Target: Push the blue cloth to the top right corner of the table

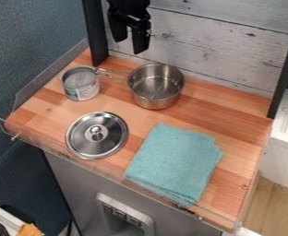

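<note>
A blue cloth [174, 161] lies near the front edge of the wooden desk [236, 203], beside a metal lid [97, 135], where uneven pressure on one side could bunch it rather than slide it to the far right corner. Beyond them stand a can [80, 85] and a steel pot [156, 87], which a low, wide approach might clip and shove into the cloth's path. At the back, the black tool [129, 46] hangs high, fingers apart and empty.
</note>
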{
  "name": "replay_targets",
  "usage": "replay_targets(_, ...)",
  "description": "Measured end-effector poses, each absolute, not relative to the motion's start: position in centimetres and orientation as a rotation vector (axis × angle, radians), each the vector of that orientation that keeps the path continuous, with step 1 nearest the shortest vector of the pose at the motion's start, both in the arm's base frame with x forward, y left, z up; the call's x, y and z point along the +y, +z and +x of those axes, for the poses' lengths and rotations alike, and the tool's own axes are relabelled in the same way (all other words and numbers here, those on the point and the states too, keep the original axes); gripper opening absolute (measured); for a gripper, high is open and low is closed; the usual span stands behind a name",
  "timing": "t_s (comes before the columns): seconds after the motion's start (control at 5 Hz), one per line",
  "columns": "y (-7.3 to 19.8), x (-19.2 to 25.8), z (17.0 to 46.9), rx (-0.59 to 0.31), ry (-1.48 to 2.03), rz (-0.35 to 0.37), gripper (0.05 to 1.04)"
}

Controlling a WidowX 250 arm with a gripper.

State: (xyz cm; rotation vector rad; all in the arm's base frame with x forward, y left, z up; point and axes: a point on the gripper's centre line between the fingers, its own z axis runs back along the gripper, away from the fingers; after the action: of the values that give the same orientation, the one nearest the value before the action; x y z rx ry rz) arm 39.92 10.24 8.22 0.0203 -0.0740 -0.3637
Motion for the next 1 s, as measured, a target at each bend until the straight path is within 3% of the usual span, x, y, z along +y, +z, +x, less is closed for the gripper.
replay_targets(0.4, 4.8, 7.9, 37.7, 0.006, -0.416, -0.01, 1.001)
replay_targets(1.0, 6.6, -2.5, 32.7, -0.056, -0.616, -0.034, 1.001)
